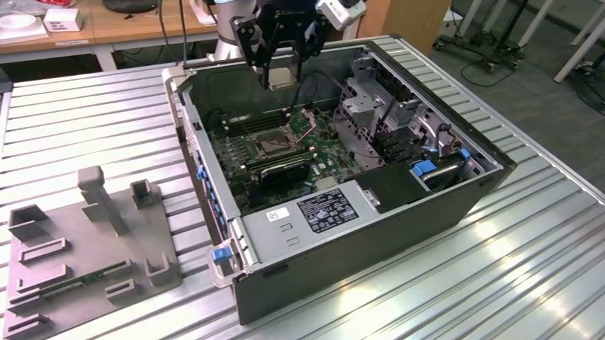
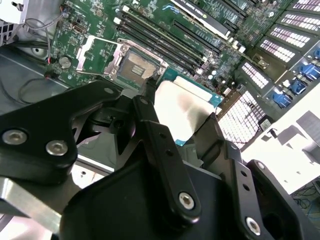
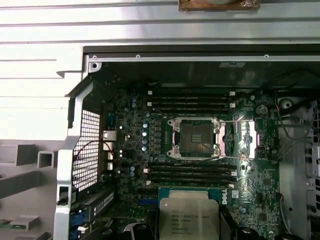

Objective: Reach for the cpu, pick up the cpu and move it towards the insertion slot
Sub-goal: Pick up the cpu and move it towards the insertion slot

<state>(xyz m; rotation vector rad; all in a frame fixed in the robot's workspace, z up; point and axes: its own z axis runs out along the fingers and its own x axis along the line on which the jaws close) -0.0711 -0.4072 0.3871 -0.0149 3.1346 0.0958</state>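
Hanging over the open computer case (image 1: 492, 177), the cpu (image 3: 189, 218) was held tight in the gripper (image 1: 280, 76), above the board and apart from the insertion slot (image 3: 196, 138). To do this step well, the chip should be kept flat and lined up over the slot.

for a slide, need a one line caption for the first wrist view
Gripper holding the cpu above the open computer case, short of the insertion slot on the green board.
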